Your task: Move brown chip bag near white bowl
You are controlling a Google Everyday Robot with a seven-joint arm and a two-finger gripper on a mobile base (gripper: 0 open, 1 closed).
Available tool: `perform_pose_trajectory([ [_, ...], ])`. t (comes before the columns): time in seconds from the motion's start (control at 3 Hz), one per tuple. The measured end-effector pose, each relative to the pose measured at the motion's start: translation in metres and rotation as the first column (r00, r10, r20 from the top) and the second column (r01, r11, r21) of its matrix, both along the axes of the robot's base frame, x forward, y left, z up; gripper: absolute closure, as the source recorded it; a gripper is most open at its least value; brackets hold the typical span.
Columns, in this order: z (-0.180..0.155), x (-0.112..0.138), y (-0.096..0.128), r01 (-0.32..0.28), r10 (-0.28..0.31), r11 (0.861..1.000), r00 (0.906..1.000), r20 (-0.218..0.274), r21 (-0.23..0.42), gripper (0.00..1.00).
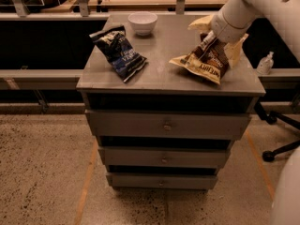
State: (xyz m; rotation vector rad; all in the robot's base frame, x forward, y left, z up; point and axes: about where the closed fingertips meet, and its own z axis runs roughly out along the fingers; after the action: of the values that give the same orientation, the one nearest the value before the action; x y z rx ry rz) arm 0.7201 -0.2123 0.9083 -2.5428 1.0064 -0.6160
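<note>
The brown chip bag (205, 63) lies crinkled on the right side of the grey drawer cabinet's top (164, 43), its tan-yellow end toward the front. The white bowl (142, 22) stands at the back of the top, left of centre, well apart from the bag. My gripper (218, 37) comes in from the upper right on a white arm and sits over the bag's far end. Its cream fingers (236, 50) are spread wide, one on each side of the bag, open.
A smaller dark blue-black chip bag (120, 53) lies on the left side of the top, in front of the bowl. A small bottle (265, 63) stands on a ledge to the right. An office chair base (276, 150) is at the floor right.
</note>
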Motion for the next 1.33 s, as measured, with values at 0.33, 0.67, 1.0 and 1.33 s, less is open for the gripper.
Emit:
perform_pose_trajectory([
  [0.33,-0.028,0.021,-0.002,-0.026,0.025,0.995,0.9996,-0.012,-0.097,0.18],
  [0.67,-0.05,0.035,-0.005,-0.044,0.038,0.987,0.9985,-0.04,-0.154,0.49],
  [1.0,-0.05,0.036,-0.005,-0.029,0.023,0.991,0.9986,-0.047,-0.133,0.72],
  [1.33,-0.035,0.038,0.004,-0.015,0.015,1.0,0.9994,-0.031,-0.017,0.96],
])
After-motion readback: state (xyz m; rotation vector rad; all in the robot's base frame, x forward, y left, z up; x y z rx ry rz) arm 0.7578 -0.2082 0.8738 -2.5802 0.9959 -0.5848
